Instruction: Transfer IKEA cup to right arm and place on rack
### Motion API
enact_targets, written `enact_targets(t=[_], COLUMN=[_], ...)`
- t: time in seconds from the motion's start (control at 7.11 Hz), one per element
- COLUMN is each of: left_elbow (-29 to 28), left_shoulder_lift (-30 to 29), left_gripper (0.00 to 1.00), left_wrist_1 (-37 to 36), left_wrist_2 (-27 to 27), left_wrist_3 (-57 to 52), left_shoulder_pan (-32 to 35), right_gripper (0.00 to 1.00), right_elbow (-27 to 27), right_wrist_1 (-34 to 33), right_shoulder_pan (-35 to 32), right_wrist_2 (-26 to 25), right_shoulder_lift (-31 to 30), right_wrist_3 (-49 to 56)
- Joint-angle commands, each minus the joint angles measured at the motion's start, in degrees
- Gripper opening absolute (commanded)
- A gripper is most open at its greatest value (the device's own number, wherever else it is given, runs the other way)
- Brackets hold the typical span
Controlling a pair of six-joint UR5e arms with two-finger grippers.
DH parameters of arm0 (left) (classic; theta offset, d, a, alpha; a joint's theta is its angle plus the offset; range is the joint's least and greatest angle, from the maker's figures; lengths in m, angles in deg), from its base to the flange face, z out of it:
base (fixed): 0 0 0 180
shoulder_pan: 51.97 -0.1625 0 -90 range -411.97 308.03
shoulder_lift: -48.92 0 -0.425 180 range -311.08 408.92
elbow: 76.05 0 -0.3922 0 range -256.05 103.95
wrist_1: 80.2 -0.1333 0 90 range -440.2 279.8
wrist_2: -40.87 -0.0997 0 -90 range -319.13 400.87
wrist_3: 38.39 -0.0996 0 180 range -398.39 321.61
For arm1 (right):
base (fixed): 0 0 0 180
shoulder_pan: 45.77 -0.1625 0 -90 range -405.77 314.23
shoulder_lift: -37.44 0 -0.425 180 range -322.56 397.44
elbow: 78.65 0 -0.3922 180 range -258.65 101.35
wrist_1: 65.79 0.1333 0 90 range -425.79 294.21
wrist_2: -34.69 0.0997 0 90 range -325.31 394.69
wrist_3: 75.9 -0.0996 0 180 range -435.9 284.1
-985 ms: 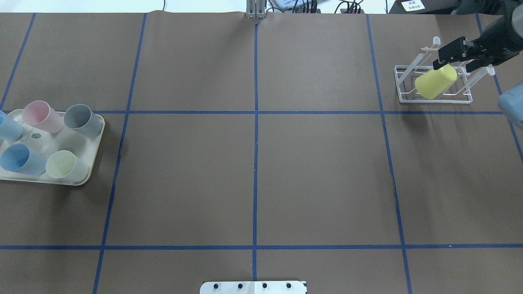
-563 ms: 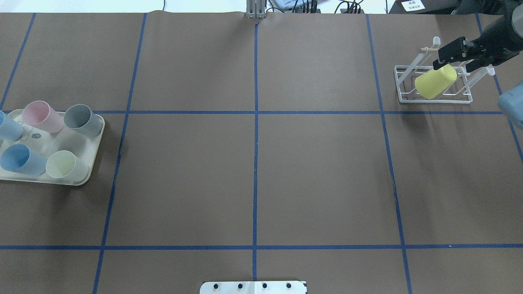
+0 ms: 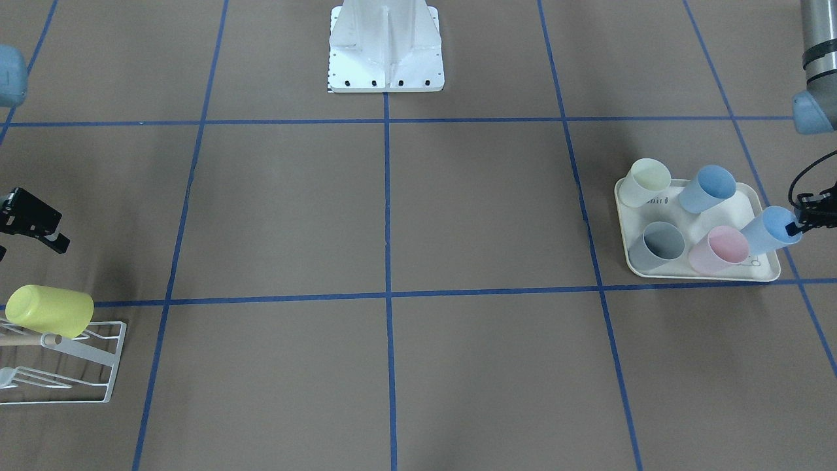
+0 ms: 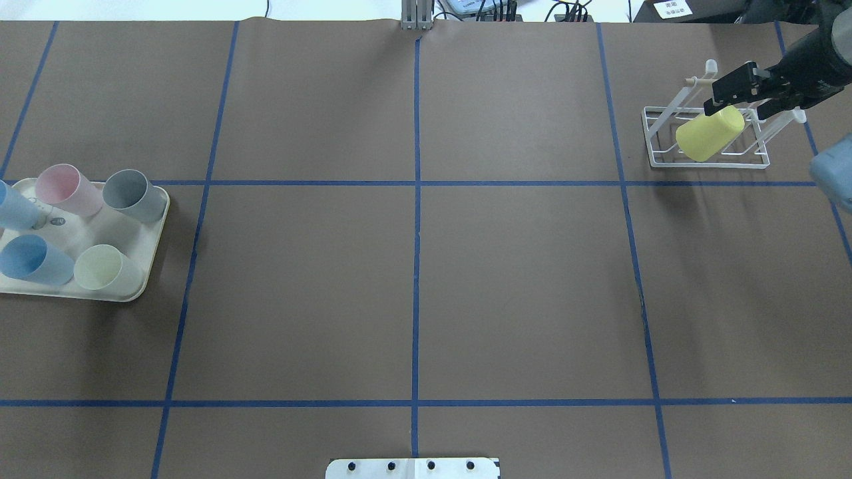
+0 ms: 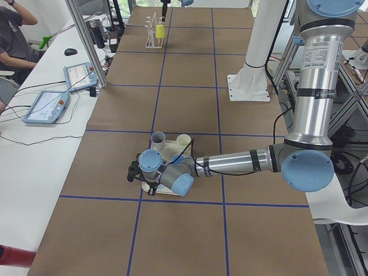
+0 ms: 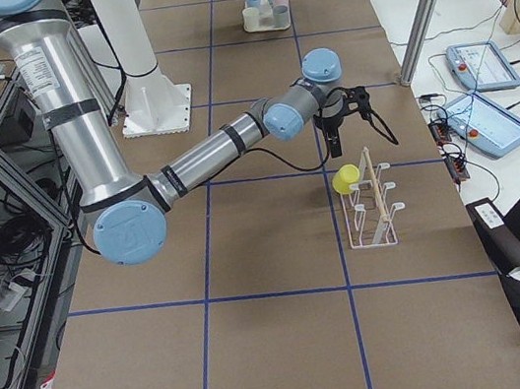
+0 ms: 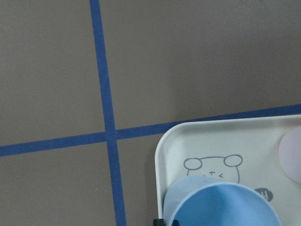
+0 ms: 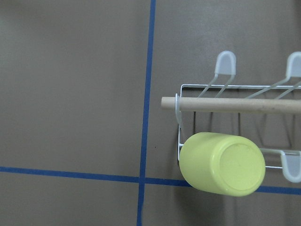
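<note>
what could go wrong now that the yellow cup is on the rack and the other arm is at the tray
1. The yellow cup hangs tilted at the very end of the rack, overhanging its frame. The open right pincer is close above it, so a careless pull-away might knock it off.
2. The left pincer appears to grip the tilted blue cup by its rim, right beside the pink cup on the crowded tray. Lifting could tip that neighbour.
</note>
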Motion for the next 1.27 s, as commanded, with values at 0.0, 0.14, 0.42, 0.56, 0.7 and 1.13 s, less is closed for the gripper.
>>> enact_targets(t=[0.0,0.14,0.42,0.56,0.7,1.13], left_elbow=[5.5,8.8,14.9,18.2,20.9,21.4], left_shoulder_lift=[0.5,0.9,3.1,2.9,1.6,-8.3], left_gripper=[0.00,0.00,0.00,0.00,0.00,0.00], left_wrist_1=[-2.8,-4.2,-3.2,0.1,3.3,14.2], left_wrist_2=[4.1,4.4,7.6,11.2,12.4,12.0], left_wrist_3=[0.1,0.6,14.0,23.7,35.2,61.1], left_shoulder_pan=[7.2,8.2,7.8,7.3,4.7,-6.4], right_gripper=[0.99,0.99,0.99,0.99,0.99,0.99], right_elbow=[-0.8,-1.9,-2.7,-2.6,-2.5,-2.0], right_wrist_1=[0.6,1.7,10.2,19.8,26.7,46.3], right_shoulder_pan=[0.8,1.5,3.2,5.0,5.8,8.2], right_wrist_2=[-0.3,-0.5,-0.2,-0.1,-0.1,-0.2], right_shoulder_lift=[0.1,0.3,-0.2,-0.5,-0.9,-0.9], right_wrist_3=[-4.1,-7.5,-18.3,-28.3,-36.0,-55.9])
